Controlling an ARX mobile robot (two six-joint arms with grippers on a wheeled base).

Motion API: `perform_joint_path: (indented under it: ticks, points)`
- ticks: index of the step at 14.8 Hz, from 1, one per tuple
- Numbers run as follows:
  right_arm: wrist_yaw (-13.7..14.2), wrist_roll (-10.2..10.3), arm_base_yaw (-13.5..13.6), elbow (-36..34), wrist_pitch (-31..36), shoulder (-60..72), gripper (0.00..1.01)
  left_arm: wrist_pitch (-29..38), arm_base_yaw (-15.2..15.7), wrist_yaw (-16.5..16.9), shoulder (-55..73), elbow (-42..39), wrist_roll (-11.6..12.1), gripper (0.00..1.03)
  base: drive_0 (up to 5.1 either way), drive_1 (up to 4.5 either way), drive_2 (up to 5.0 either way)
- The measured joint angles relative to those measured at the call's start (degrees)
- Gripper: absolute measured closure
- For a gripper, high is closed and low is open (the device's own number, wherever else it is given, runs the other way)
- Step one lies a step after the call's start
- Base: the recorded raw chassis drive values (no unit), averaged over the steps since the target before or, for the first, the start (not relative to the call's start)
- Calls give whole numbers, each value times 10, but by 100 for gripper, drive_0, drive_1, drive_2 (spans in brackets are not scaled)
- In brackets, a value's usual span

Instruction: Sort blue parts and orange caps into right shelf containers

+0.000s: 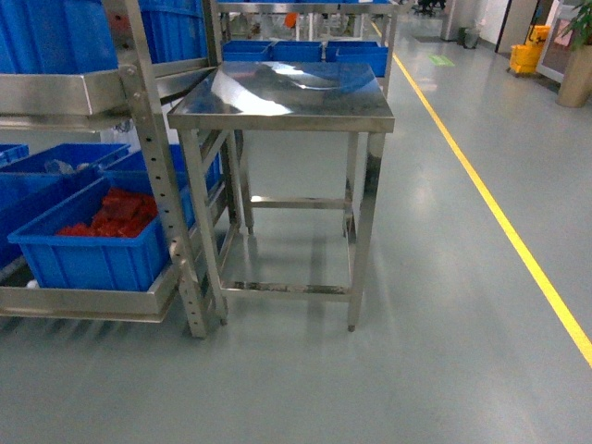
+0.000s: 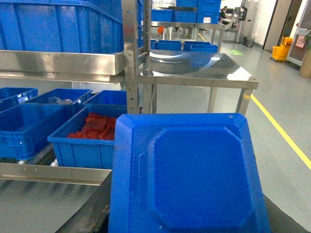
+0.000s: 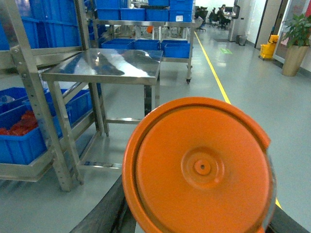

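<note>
Progress: judged early; both pieces seem not yet binned, sorting left.
Blue part (image 2: 192, 174): fills the left wrist view, close to the camera.
Orange cap (image 3: 199, 167): fills the right wrist view likewise.
End effectors: both are partly open, each gripping its piece.
Head view only: the bare steel bench (image 1: 282, 97), and the blue crate (image 1: 88, 245) of red parts on the shelf rack beside it; neither arm shows.

A steel table (image 1: 287, 97) stands on grey floor (image 1: 435, 351) (glossy, with a yellow line (image 1: 499, 222)) beside metal shelving (image 1: 153, 176).
</note>
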Motion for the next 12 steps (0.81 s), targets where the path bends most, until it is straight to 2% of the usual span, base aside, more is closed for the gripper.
perform_joint_path:
  ticks: [12]
  points:
    - [0,0,0,0,2,0,59,0,0,0,0,0,0,59,3,435,-428]
